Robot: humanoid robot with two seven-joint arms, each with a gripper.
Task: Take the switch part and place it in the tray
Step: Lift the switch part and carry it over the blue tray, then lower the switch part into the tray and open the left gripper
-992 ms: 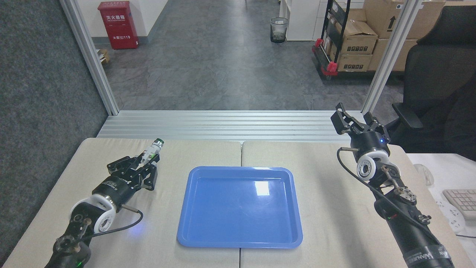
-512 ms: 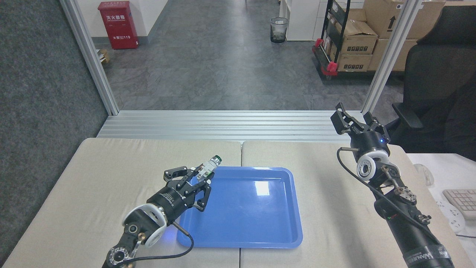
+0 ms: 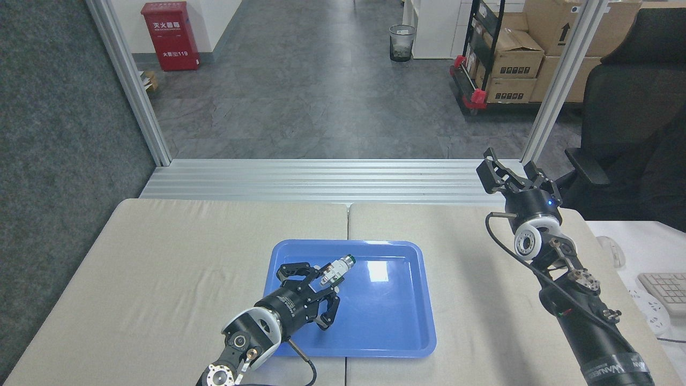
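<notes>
Now left gripper (image 3: 320,283) clamped on switch part (image 3: 336,268), cap end jutting beyond fingertips, over tray (image 3: 407,300)

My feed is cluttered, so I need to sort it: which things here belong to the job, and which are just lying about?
Job:
- switch part, held in the left hand
- blue tray under it

Lying about:
- keyboard at far right
- black chair
- red cabinet, bin and boxes on the floor beyond
- right hand, open and idle
</notes>
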